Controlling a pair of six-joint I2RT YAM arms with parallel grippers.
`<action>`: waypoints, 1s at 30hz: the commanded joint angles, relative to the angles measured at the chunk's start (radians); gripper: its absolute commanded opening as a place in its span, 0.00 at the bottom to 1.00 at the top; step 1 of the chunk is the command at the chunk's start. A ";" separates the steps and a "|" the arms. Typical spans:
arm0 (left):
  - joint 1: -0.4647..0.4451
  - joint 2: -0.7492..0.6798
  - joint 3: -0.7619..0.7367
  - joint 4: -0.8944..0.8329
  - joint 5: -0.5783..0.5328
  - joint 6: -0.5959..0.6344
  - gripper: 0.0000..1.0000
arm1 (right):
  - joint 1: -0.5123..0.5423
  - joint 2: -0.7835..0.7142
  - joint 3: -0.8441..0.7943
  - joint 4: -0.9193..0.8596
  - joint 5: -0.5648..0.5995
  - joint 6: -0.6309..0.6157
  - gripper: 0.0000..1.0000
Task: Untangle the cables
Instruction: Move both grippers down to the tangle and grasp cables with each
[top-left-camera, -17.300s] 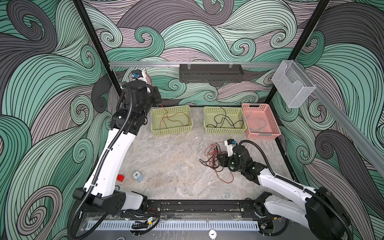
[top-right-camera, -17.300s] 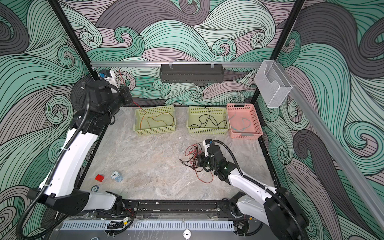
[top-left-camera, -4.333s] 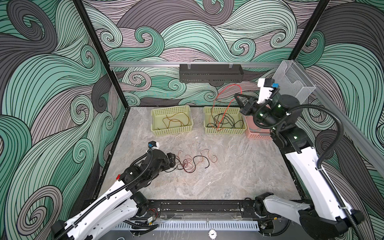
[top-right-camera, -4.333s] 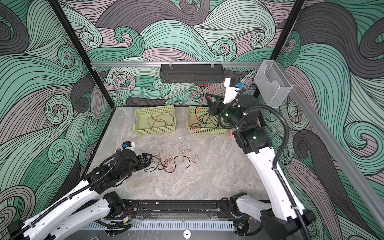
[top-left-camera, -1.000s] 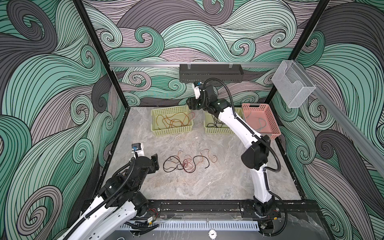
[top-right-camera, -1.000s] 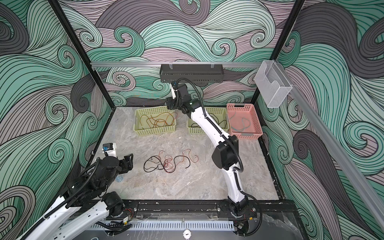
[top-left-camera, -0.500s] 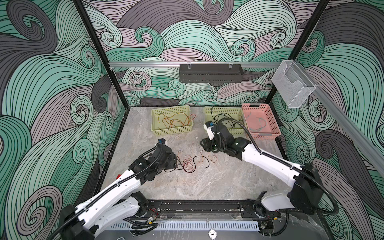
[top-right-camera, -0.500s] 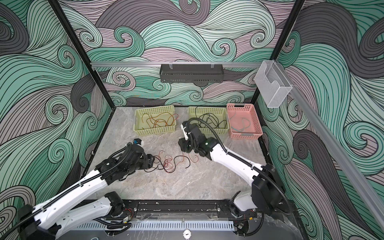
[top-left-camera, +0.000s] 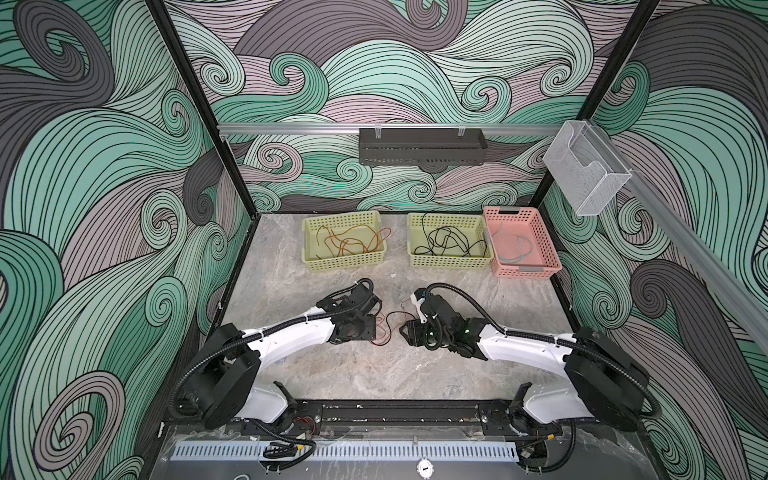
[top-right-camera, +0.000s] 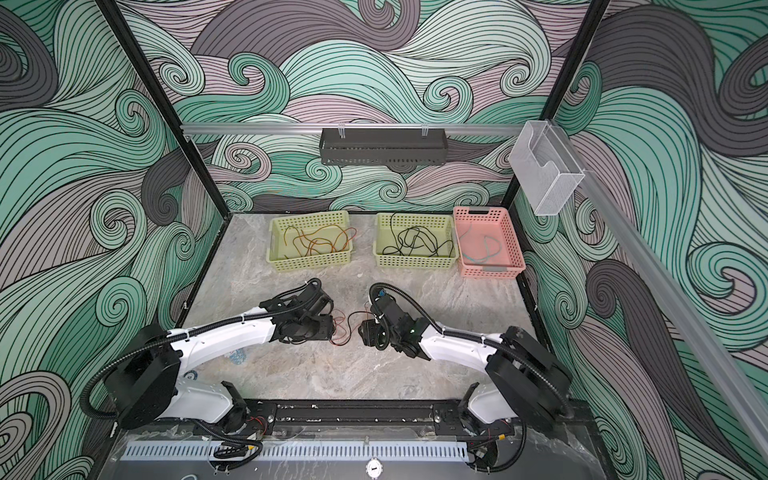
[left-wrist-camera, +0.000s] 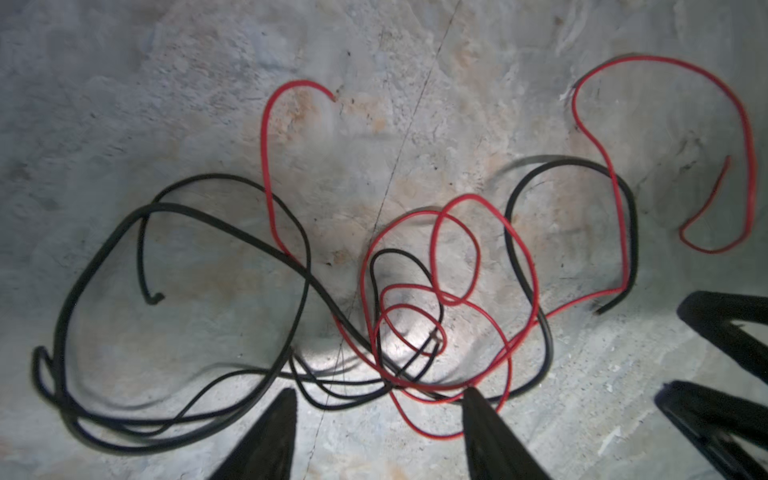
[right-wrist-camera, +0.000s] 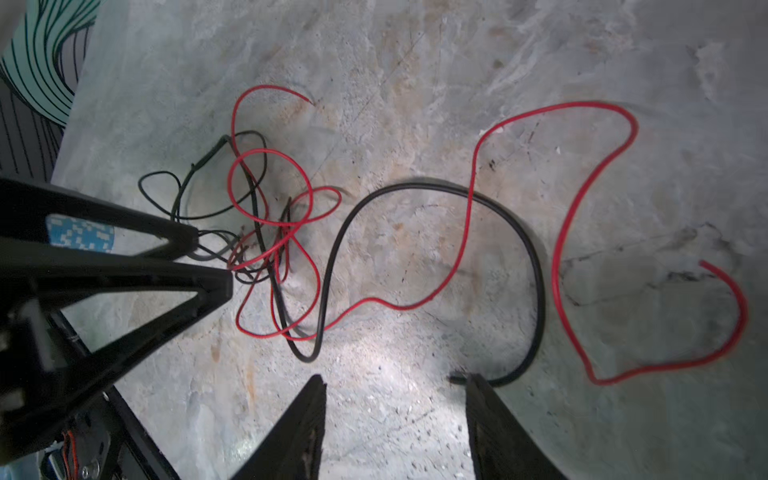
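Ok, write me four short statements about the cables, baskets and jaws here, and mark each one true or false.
1. The pink basket holds pale teal cables. True.
2. The middle basket holds red cables. False: it holds black cables. The red-orange cables are in the left basket.
3. A tangle of red and black cables lies on the table between the two arms. True.
4. Both arms' jaws are clamped shut. False: in both wrist views the jaws stand apart.
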 joint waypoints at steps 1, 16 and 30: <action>-0.014 0.025 0.035 -0.020 -0.007 0.003 0.46 | 0.004 0.048 0.019 0.113 -0.030 0.028 0.54; -0.015 -0.187 0.154 -0.218 -0.119 0.056 0.00 | -0.066 -0.141 -0.018 0.022 0.052 -0.088 0.00; -0.008 -0.260 0.066 -0.171 -0.185 -0.003 0.40 | 0.002 -0.100 0.108 -0.082 -0.045 -0.145 0.35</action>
